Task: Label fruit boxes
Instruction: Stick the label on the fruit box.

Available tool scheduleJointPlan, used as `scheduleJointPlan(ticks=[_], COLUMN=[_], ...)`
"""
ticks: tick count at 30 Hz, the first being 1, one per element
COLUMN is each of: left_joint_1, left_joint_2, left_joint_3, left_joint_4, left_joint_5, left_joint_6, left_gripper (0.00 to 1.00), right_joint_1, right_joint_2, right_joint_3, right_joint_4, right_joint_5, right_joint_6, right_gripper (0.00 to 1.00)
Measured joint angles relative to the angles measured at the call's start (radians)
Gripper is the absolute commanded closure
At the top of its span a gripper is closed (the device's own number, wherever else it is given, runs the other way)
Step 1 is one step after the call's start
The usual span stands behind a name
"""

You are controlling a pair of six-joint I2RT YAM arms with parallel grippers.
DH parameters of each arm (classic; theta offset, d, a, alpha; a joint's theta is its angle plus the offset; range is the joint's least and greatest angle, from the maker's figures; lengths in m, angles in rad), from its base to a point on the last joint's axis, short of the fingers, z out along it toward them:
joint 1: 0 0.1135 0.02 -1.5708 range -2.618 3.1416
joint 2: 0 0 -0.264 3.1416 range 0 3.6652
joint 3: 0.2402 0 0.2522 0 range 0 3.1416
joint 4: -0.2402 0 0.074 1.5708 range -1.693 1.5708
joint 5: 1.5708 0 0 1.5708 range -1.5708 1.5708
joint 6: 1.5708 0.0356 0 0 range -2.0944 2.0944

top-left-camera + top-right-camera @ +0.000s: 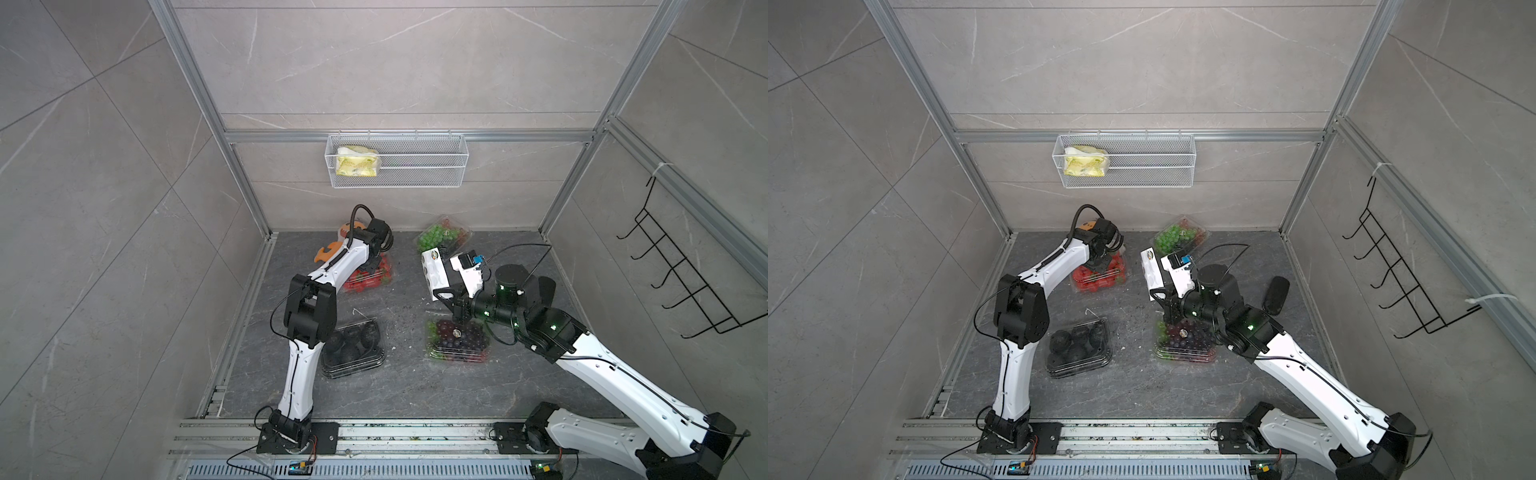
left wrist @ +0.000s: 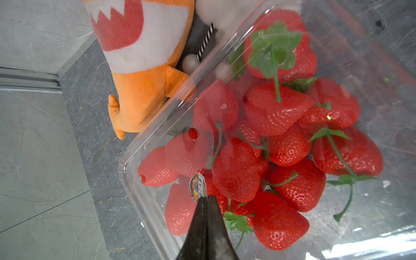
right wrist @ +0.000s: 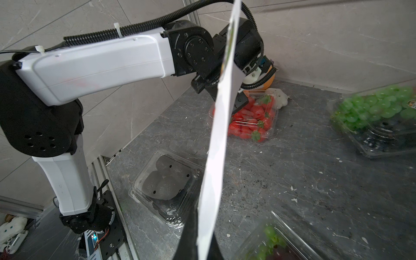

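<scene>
Left wrist view has the left jaws (image 2: 206,198) pressed together on the edge of a small sticker (image 2: 198,185), held just above the lid of the strawberry box (image 2: 135,191) and not yet laid flat on it. Taking the counter (image 1: 399,374) as a clock face with 12 at the back wall, that box sits at 10 o'clock. The right jaws (image 3: 198,238) are clamped on the lower end of the white sheet (image 3: 222,126), held upright near the middle of the counter. At 4 o'clock the purple-grape box (image 1: 457,358) already carries a round label (image 1: 456,332) on its lid, so I count it done. At 1 o'clock the green-grape box (image 1: 467,235) shows what looks like a label (image 3: 411,103) too, though it is blurred. At 7 o'clock the dark-fruit box (image 1: 353,370) shows no label on its lid. By my reckoning about half is done: the strawberry label is in hand and the dark-fruit box is left.
</scene>
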Motion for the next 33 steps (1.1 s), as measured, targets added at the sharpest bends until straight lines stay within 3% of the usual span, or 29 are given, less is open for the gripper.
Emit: scheduleJointPlan(ticks=[3,5,8,14,28,33], left_joint_1=[0.0,0.0,0.0,0.0,0.009,0.034], left_joint_2=[0.0,0.0,0.0,0.0,-0.018,-0.049], left_joint_3=[0.0,0.0,0.002,0.011,0.011,0.011], left_joint_4=[-0.001,-0.003,-0.005,-0.005,-0.018,-0.017], left_joint_5=[0.002,0.007,0.016,0.021,0.064,0.103], left_joint_6=[0.0,0.0,0.004,0.007,-0.014,-0.042], left_gripper=[0.99,0.87,0.77,0.69,0.77,0.9], right_joint_1=[-0.001,-0.002,-0.002,-0.005,-0.007,-0.01], right_joint_2=[0.004,0.006,0.006,0.007,0.008,0.014], right_joint_3=[0.0,0.0,0.0,0.0,0.0,0.0], right_joint_4=[0.001,0.001,0.001,0.002,0.002,0.002], right_joint_5=[-0.002,-0.004,-0.008,-0.012,-0.015,-0.016], right_joint_6=[0.0,0.0,0.0,0.0,0.001,0.002], right_gripper=[1.0,1.0,1.0,1.0,1.0,1.0])
